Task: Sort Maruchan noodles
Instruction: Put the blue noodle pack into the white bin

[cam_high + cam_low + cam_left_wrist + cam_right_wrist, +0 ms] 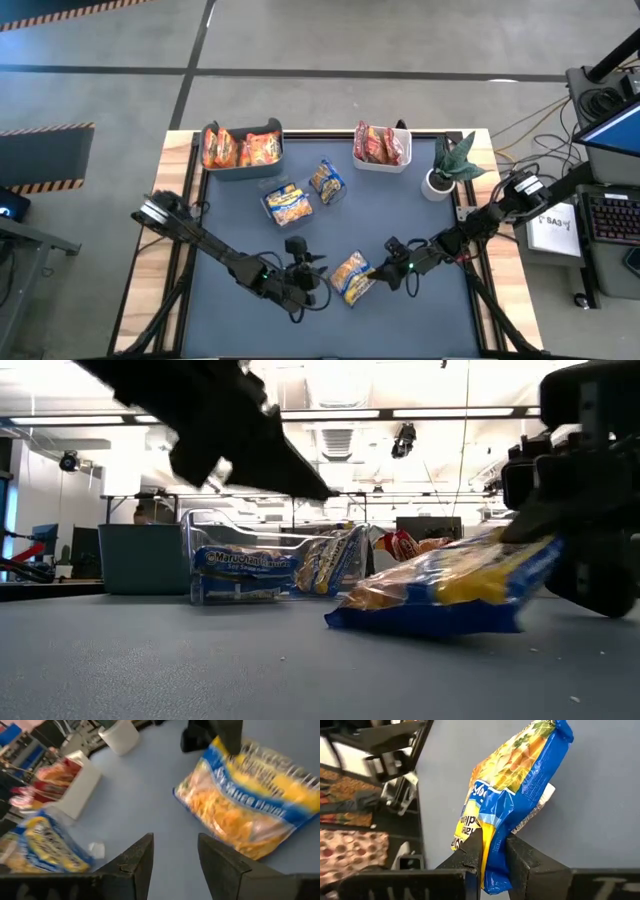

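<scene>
Clearly "Maruchan" reads on the blue-yellow packet [240, 560] inside the clear bin [200, 525].

1. Noodle packet [352, 277] pinched in right gripper [492, 851]: blue border, yellow band, orange-yellow noodle print.
2. Packets in clear bin [287, 203]: blue and yellow, white "Maruchan" lettering.
3. Other packet [326, 181] in a clear bin: the same blue and yellow.
4. Packets in teal bin [243, 150]: orange-yellow.
5. Packets in white bin [381, 146]: dark red.
6. Table mat [250, 320]: plain grey-blue; wooden table edge [145, 300] pale.
7. Potted plant [447, 165]: green leaves, white pot.
8. Both arms, left gripper [175, 862]: black.
</scene>
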Available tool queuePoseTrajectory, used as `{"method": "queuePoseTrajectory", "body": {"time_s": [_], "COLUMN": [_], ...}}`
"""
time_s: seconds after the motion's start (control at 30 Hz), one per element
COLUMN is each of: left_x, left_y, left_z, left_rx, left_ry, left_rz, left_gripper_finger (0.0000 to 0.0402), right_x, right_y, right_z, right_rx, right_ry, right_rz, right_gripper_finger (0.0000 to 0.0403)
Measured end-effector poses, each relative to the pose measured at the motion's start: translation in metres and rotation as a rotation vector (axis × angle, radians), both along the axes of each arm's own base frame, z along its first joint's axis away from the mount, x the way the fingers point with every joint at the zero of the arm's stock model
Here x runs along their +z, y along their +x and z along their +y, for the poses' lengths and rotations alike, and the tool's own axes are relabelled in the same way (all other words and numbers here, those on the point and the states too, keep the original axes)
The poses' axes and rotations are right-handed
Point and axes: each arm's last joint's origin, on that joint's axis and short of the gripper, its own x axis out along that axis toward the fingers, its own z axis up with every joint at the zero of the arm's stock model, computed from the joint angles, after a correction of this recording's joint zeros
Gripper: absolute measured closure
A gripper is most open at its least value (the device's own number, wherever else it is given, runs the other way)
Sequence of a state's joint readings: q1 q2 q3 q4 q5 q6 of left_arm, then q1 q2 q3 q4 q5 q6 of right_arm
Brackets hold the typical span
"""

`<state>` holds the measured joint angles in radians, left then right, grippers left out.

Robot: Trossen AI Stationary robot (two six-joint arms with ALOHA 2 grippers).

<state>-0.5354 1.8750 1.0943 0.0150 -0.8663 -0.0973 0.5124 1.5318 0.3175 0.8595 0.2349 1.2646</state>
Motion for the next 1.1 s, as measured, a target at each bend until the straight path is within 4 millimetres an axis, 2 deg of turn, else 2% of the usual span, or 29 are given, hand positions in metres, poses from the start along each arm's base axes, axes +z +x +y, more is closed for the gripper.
{"method": "queuePoseTrajectory", "body": {"time_s": [0.17,0.53,0.83,1.1], "left_x": [0.021,0.017,0.059,0.097], "left_y": [-0.013,-0.027,-0.045,-0.069], "left_z": [0.008,0.017,0.01,0.018], "left_rx": [-0.007,0.01,-0.028,0.083], "left_ry": [0.024,0.088,0.063,0.154], "left_rz": [-0.022,0.127,0.039,-0.079], "left_gripper_finger": [0.0264,0.0264,0.0264,0.0264], "right_x": [0.009,0.013,0.03,0.05], "right_y": [0.001,0.004,0.003,-0.001], "right_z": [-0.004,-0.009,-0.009,-0.01], "right_rx": [-0.008,-0.016,0.018,0.065], "right_ry": [-0.032,-0.04,-0.07,-0.124], "right_rz": [-0.048,-0.074,-0.165,-0.272], "right_gripper_finger": [0.036,0.036,0.036,0.036]}}
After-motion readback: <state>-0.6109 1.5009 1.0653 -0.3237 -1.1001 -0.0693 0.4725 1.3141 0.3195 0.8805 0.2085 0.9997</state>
